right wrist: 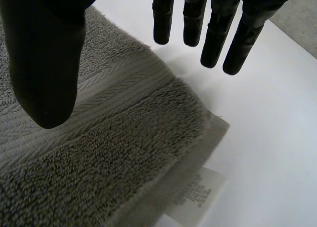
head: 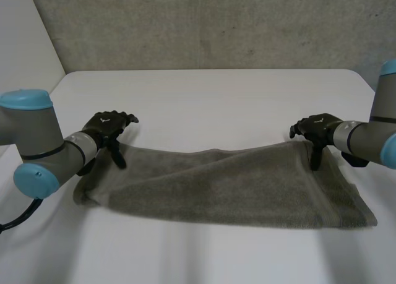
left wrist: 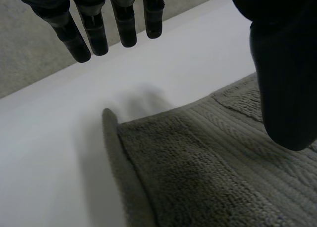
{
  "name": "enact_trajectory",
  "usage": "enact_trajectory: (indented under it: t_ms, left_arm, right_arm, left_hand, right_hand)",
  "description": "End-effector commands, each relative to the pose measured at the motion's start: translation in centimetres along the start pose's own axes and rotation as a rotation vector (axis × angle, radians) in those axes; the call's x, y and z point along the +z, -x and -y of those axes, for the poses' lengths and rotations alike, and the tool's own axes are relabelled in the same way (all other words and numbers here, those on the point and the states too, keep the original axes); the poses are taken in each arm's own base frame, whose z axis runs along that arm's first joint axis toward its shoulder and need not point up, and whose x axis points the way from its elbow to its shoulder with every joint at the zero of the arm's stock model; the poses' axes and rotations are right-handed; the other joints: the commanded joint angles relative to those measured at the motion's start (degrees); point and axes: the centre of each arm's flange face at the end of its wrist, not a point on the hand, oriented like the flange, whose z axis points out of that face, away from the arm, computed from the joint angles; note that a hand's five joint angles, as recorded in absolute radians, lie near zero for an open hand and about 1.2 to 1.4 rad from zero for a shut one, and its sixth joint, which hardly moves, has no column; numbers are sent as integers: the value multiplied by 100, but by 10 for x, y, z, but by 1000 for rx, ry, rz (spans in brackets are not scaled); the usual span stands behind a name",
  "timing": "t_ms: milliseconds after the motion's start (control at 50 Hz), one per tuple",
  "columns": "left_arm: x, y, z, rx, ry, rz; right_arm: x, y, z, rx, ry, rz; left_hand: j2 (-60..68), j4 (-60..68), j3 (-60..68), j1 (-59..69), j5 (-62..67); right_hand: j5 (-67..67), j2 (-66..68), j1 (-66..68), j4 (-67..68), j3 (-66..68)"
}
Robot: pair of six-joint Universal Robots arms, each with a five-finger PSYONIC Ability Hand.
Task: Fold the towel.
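A grey towel (head: 223, 188) lies folded lengthwise across the white table (head: 204, 104), its doubled long edge toward the far side. My left hand (head: 106, 127) hovers over the towel's far left corner (left wrist: 111, 119), fingers (left wrist: 96, 31) straight and spread, thumb (left wrist: 285, 83) above the cloth, holding nothing. My right hand (head: 317, 129) stands over the far right corner (right wrist: 208, 120), fingers (right wrist: 218, 39) straight and apart from the thumb (right wrist: 44, 64), nothing between them. A white label (right wrist: 195, 195) pokes out from under that corner.
A grey concrete wall (head: 204, 24) stands behind the table's far edge. Bare white table surface lies in front of the towel and beyond it.
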Motion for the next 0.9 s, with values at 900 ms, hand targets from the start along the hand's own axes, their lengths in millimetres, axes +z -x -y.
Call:
enact_trajectory:
  t_ms: [900]
  left_arm:
    - [-8, -24, -6, 130, 43, -33]
  right_arm:
    - [-8, 14, -10, 47, -63, 25]
  left_hand:
    - [876, 882, 918, 845, -79]
  right_hand:
    - [5970, 6107, 6045, 6088, 6090]
